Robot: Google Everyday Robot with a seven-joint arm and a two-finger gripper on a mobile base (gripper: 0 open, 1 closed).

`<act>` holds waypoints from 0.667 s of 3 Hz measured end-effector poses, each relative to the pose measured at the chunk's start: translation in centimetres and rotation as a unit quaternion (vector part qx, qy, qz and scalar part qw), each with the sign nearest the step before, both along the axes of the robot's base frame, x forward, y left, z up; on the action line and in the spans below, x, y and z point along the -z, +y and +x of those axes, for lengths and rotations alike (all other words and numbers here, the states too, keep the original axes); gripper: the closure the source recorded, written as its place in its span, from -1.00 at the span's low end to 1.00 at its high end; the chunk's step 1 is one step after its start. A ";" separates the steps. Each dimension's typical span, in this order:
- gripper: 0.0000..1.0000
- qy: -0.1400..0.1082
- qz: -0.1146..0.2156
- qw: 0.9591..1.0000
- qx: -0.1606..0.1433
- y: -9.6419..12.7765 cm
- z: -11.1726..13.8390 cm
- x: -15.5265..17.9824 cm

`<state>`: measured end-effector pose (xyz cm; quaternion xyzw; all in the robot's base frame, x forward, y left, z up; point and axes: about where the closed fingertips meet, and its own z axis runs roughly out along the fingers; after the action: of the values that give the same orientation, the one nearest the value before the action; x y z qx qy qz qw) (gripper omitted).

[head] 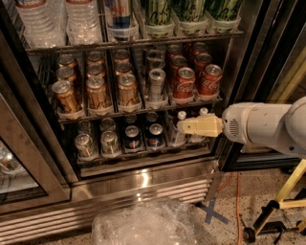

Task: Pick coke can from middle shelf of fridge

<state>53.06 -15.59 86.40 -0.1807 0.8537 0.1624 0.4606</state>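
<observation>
Several red coke cans stand in two lanes at the right end of the middle shelf of the fridge. The front two are one coke can and another to its right. My gripper, cream-coloured on a white arm, points left. It hangs just below the shelf's front rail, under those front coke cans, and holds nothing that I can see. To the left of the coke cans are a silver can and lanes of gold-brown cans.
The top rack holds water bottles and tall green cans. The bottom rack has blue cans and small bottles behind the gripper. The open glass door stands at right. Crumpled clear plastic and a yellow stand lie on the floor.
</observation>
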 end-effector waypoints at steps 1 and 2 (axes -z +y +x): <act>-1.00 -0.059 -0.028 0.998 0.026 0.2 2.0 -0.8; -1.00 -0.092 -0.029 0.994 0.051 -0.7 3.1 -2.3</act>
<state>56.15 -16.29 88.75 -0.1641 0.8200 0.0968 0.5398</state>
